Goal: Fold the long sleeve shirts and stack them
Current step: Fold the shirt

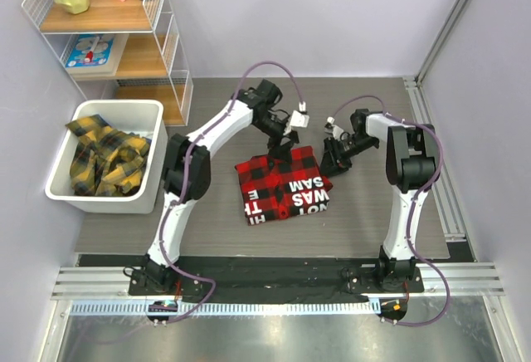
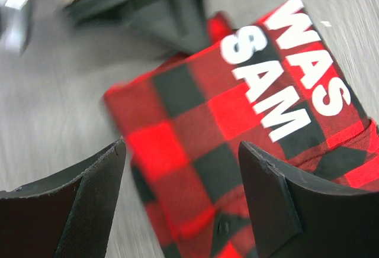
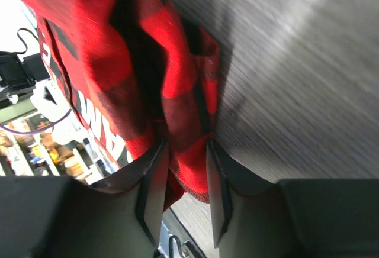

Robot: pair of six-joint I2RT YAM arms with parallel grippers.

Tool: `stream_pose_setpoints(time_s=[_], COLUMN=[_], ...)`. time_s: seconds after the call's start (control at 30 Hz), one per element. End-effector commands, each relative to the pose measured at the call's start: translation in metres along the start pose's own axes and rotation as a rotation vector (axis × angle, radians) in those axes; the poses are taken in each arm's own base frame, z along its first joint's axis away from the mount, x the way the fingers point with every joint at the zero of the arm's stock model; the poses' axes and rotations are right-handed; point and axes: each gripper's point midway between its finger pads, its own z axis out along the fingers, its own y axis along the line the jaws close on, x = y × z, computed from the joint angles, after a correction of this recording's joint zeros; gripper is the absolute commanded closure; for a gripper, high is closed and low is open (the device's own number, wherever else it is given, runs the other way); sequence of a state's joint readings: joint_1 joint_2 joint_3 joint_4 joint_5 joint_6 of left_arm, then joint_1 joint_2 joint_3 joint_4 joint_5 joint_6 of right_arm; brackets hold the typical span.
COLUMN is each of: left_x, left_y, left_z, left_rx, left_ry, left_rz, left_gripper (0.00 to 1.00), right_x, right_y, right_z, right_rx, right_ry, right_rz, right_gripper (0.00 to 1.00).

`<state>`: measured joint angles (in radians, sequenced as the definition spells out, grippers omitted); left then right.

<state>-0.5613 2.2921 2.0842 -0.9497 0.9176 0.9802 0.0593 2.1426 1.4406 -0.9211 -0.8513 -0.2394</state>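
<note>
The red shirt [image 1: 280,186] lay folded into a small block in the middle of the table [image 1: 207,221], white lettering facing up on its near right side. The right gripper [image 1: 334,163] was at the shirt's far right corner. In its wrist view, the two fingers [image 3: 153,178] stood narrowly apart with a fold of red cloth pressed between them, so it had hold of the shirt's edge. That view was blurred, and it was hard to tell whether the edge was lifted off the table. The left gripper [image 1: 280,148] hung over the shirt's far edge with its fingers [image 2: 89,199] spread wide and nothing between them, the check showing below. Farther left, yellow shirts [image 1: 104,158] lay heaped in a white bin [image 1: 154,150]. A shelf [image 1: 99,17] stood in the far corner.
</note>
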Motion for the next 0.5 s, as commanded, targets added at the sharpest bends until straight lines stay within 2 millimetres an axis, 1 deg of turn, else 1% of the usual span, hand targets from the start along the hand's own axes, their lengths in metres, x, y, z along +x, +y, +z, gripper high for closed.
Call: stream_pose_setpoints(time_s=[0.0, 0.07, 0.13, 0.17, 0.2, 0.23, 0.3, 0.33, 0.37, 0.4, 0.43, 0.47], left_x=[-0.032, -0.031, -0.031, -0.027, -0.027, -0.030, -0.021, -0.012, -0.003, 0.010, 0.012, 0.023], left_y=[-0.036, -0.045, -0.044, -0.046, -0.043, -0.031, -0.029, -0.034, -0.033, -0.040, -0.044, -0.047], left_z=[0.024, 0.038, 0.044, 0.049, 0.048, 0.048, 0.041, 0.037, 0.028, 0.025, 0.017, 0.008], left_rx=[0.155, 0.186, 0.176, 0.178, 0.155, 0.108, 0.094, 0.107, 0.103, 0.122, 0.120, 0.119], left_ry=[-0.025, -0.009, 0.018, 0.036, 0.050, 0.056, 0.076, 0.100, 0.114, 0.132, 0.140, 0.163], left_rz=[0.334, 0.400, 0.441, 0.427, 0.410, 0.415, 0.365, 0.334, 0.307, 0.272, 0.258, 0.224], left_gripper=[0.25, 0.28, 0.31, 0.33, 0.37, 0.40, 0.43, 0.44, 0.44, 0.45, 0.46, 0.47], right_x=[0.000, 0.002, -0.001, -0.001, -0.005, -0.005, -0.009, -0.011, -0.011, -0.010, -0.008, -0.006], right_y=[0.015, 0.017, 0.021, 0.022, 0.022, 0.025, 0.025, 0.026, 0.026, 0.026, 0.029, 0.030], right_z=[-0.003, 0.001, 0.008, 0.011, 0.014, 0.019, 0.026, 0.029, 0.032, 0.035, 0.038, 0.040], right_rx=[-0.031, -0.038, -0.040, -0.040, -0.039, -0.040, -0.041, -0.033, -0.035, -0.041, -0.048, -0.049], right_ry=[-0.022, -0.016, -0.017, -0.015, -0.022, -0.011, -0.008, -0.001, 0.005, 0.014, 0.024, 0.032], right_rz=[-0.014, -0.013, -0.035, -0.033, -0.046, -0.057, -0.076, -0.087, -0.090, -0.082, -0.091, -0.099], right_gripper=[0.67, 0.69, 0.70, 0.70, 0.70, 0.70, 0.70, 0.70, 0.71, 0.71, 0.71, 0.71])
